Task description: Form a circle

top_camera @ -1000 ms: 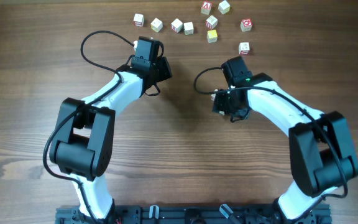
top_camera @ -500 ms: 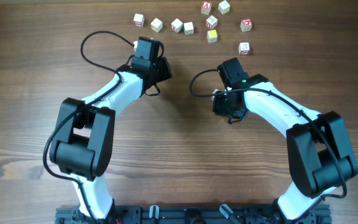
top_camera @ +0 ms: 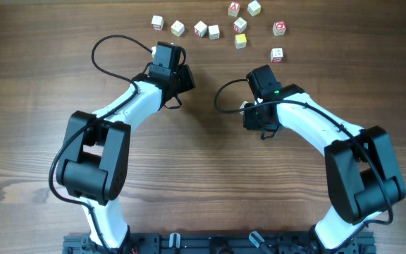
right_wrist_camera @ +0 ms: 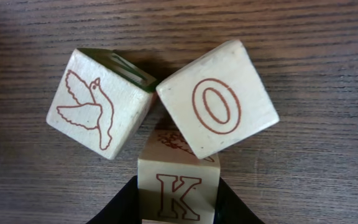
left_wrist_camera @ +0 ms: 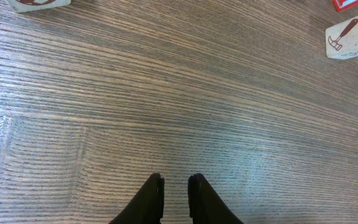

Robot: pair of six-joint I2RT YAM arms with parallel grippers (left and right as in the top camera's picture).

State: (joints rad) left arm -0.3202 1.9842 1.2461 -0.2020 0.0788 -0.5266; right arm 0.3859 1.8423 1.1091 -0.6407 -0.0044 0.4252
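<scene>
In the right wrist view three white wooden cubes with red print touch in a tight cluster, the circle: a bird cube (right_wrist_camera: 99, 112), an O cube (right_wrist_camera: 217, 107) and a K cube (right_wrist_camera: 179, 186). My right gripper (right_wrist_camera: 178, 200) is shut on the K cube, which presses against the other two. From overhead the right gripper (top_camera: 261, 121) hides this cluster. My left gripper (left_wrist_camera: 175, 182) hangs over bare wood, its fingers nearly together with nothing between them; overhead it (top_camera: 184, 77) sits left of centre.
Several loose cubes lie along the table's far edge, from one (top_camera: 158, 22) at the left to another (top_camera: 277, 53) nearest the right arm. A hammer cube (left_wrist_camera: 352, 37) shows at the upper right of the left wrist view.
The right gripper's jaws have closed onto the K cube and the arm has shifted slightly left. The left arm has not moved.
</scene>
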